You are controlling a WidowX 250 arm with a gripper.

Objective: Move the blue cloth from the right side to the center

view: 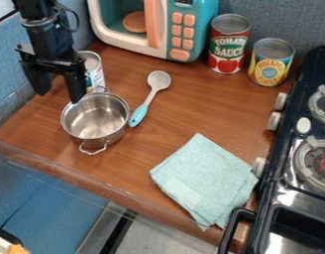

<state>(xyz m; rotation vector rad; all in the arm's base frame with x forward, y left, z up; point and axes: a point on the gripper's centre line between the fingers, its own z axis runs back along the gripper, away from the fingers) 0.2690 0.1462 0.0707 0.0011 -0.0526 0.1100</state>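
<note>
One blue cloth [205,181] is laid at lower right on the tabletop [215,106] beside the stove [294,201], where it could be snagged on the handle [239,212] by too low a drag, while nothing is held by the widely spread hand [58,98].

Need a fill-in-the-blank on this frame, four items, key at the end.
The gripper has its fingers ____.
The utensil lying beside the pot is a ____.
The cloth lies between the pot and the ____.
The pot's rim has two small ____.

Missing words: apart; spoon; stove; handles.
</note>
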